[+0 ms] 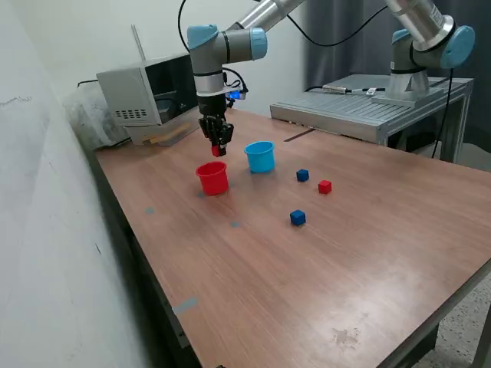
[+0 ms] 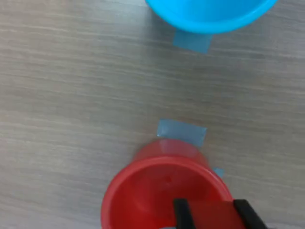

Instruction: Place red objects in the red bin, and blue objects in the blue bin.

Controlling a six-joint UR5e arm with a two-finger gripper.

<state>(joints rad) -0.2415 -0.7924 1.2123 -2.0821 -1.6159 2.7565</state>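
1. The claw (image 1: 219,148) of the UR5e arm hangs directly above the red cup (image 1: 212,178), its two black fingers (image 2: 181,213) clamped on a small red cube (image 1: 219,150).
2. In the wrist view, that red cube (image 2: 212,214) sits between the fingers over the open mouth of the red cup (image 2: 143,195), clear of the cup's floor.
3. The light blue cup (image 1: 260,156) stands upright just beside the red cup, on the side nearer the table's far edge in the exterior view; the two cups do not touch.
4. The blue cup (image 2: 209,14) is cut off by the frame in the wrist view, with a strip of pale blue tape (image 2: 192,41) on the wood at its base and a second strip (image 2: 181,132) beside the red cup.
5. Three cubes lie loose on the wooden table (image 1: 368,253), toward the exterior view's right of the cups: a dark blue cube (image 1: 302,175), a second red cube (image 1: 324,186) close beside it, and another dark blue cube (image 1: 298,218) nearer the table's front edge.
6. None of the loose cubes touches another or either cup.
7. A grey microwave (image 1: 149,96) sits at the table's far corner, on the exterior view's left.
8. The robot arm's base (image 1: 418,54) stands on a metal platform (image 1: 360,107) beyond the far edge.
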